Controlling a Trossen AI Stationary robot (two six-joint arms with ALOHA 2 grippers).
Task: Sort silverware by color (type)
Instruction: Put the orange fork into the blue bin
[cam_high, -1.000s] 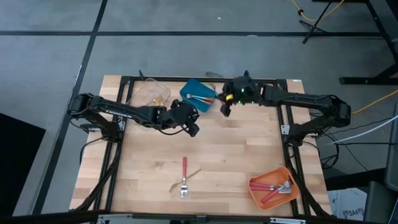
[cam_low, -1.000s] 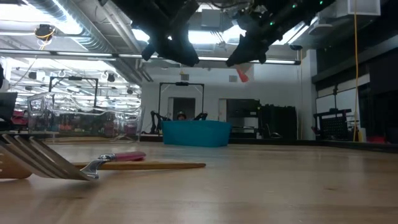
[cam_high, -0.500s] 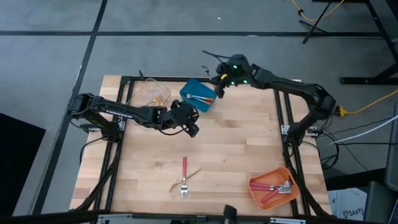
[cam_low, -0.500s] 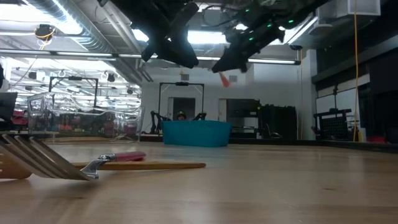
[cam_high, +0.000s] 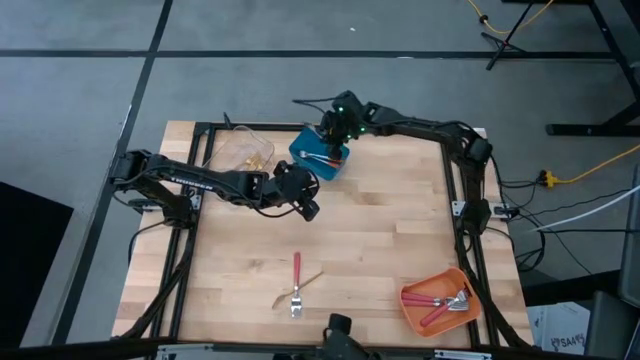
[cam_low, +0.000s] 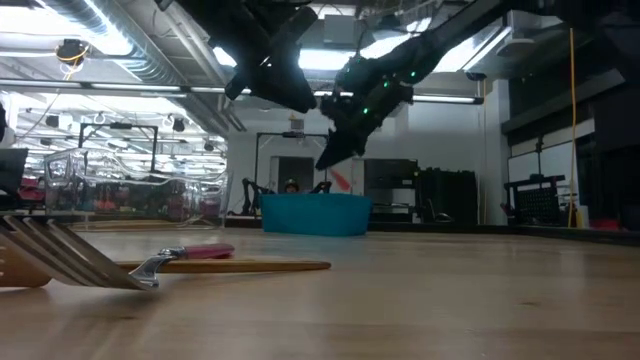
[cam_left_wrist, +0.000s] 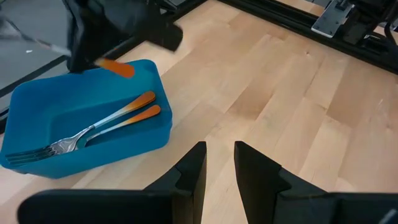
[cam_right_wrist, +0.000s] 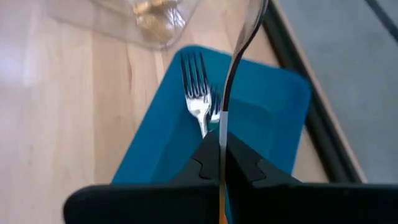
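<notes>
Now | right gripper (cam_right_wrist: 222, 163) hovering over blue bin (cam_high: 318, 153) at table's 12 o'clock, fingers clamped on an orange-handled utensil (cam_right_wrist: 231, 74) | bin holding two orange-handled forks (cam_left_wrist: 93, 127) | left gripper (cam_left_wrist: 219, 163) waiting at bin's 7 o'clock, fingers slightly parted, holding nothing | red fork (cam_high: 296, 285) and gold utensil (cam_high: 307, 282) lying at table's 6 o'clock

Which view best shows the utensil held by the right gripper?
The right wrist view: the utensil runs up from the shut right gripper, over the blue bin. The left wrist view shows its orange handle end and part of its silver shaft; the low view a small orange tip; the high view hardly any.
</notes>
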